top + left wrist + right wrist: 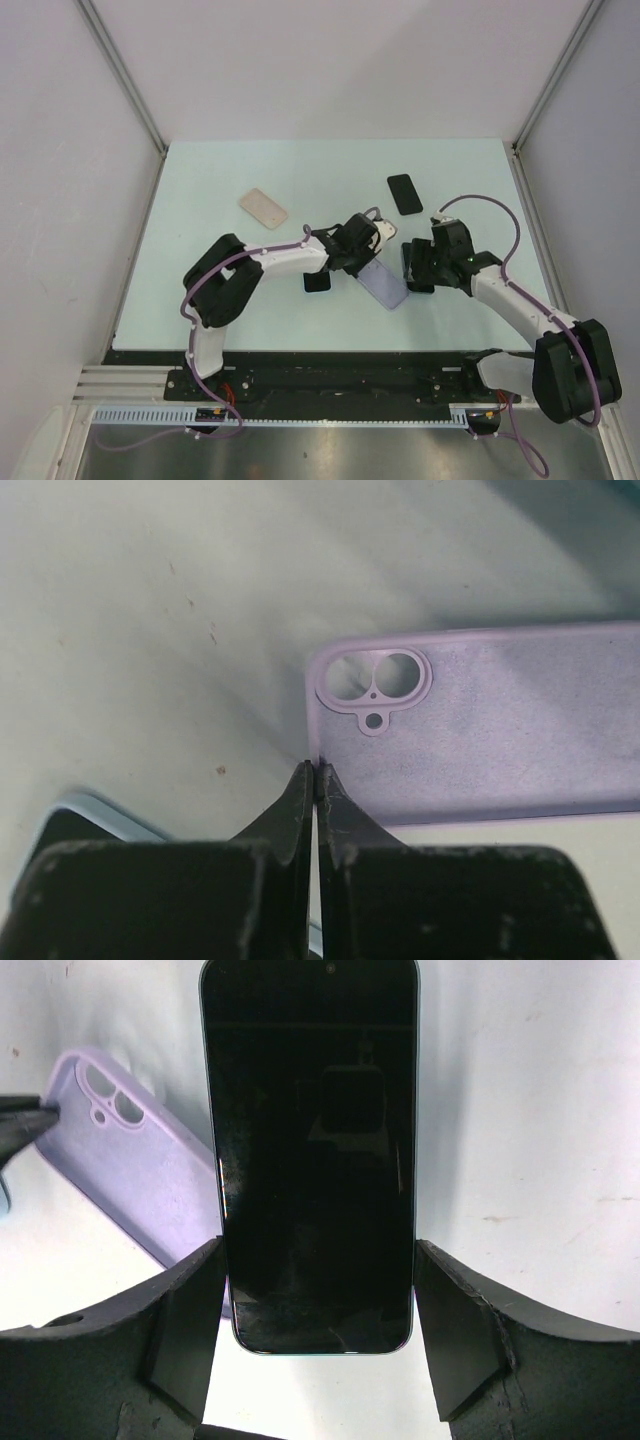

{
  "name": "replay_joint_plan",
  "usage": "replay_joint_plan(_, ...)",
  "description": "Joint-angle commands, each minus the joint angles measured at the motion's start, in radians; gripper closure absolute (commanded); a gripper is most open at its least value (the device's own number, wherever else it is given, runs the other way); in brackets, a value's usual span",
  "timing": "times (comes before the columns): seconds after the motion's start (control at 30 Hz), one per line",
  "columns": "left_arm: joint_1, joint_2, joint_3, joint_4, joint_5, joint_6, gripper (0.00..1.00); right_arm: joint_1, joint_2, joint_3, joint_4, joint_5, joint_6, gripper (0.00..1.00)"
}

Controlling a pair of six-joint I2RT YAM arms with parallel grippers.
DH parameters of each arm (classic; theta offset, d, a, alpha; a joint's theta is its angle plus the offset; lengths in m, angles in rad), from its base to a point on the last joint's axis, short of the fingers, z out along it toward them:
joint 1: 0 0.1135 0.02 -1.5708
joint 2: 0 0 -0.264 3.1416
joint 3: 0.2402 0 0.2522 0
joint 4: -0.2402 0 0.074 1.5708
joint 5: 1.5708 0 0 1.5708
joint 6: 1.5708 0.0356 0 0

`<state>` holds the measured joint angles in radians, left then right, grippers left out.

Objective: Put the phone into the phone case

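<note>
R tool [318,1305] clamps phone [315,1140] side edges; L tool [315,780] pinches case [500,730] rim.

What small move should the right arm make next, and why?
Probably ease the right gripper leftward to bring the phone over the lilac phone case: the left gripper pinches the case's edge, and the phone overlaps it only partly.

Tan case [263,208] and black slab [405,193] on pale table [245,331]

in the left wrist view the lilac case [500,730] is cut off at the edge right of the left claw [315,780]. a dark slab [75,825] (pale-rimmed) sits mostly covered by its finger.
</note>
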<state>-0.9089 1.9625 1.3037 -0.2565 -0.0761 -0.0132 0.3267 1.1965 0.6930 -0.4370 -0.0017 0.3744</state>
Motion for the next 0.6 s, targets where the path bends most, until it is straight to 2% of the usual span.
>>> replay_joint_plan(0.0,0.013,0.006,0.077,-0.027,0.12,0.275,1.0,0.046,-0.034,-0.018,0.069,-0.006,0.015,0.5)
replay_joint_plan(0.13,0.036,-0.002,0.074,-0.033,0.225,0.344,1.0,0.106,-0.044,-0.026,0.073,0.028,0.027,0.5)
replay_joint_plan(0.27,0.036,0.002,0.08,-0.05,0.236,0.39,0.99,0.123,-0.051,-0.039,0.076,0.029,0.028,0.51)
replay_joint_plan(0.33,0.039,0.007,0.089,-0.059,0.214,0.391,0.94,0.126,-0.055,-0.046,0.083,0.026,0.026,0.52)
replay_joint_plan(0.37,0.05,0.004,0.091,-0.053,0.21,0.383,0.88,0.133,-0.066,-0.05,0.087,0.025,0.017,0.52)
replay_joint_plan(0.4,0.056,-0.005,0.094,-0.049,0.208,0.354,0.65,0.138,-0.072,-0.055,0.093,0.022,0.012,0.52)
replay_joint_plan(0.47,0.097,-0.019,0.098,-0.024,0.237,0.3,0.38,0.165,-0.081,-0.061,0.121,0.012,-0.006,0.52)
replay_joint_plan(0.5,0.114,-0.043,0.098,-0.011,0.257,0.227,0.24,0.179,-0.084,-0.064,0.129,0.014,-0.011,0.52)
replay_joint_plan(0.57,0.16,-0.076,0.091,0.037,0.32,0.145,0.16,0.202,-0.083,-0.062,0.15,0.034,-0.02,0.52)
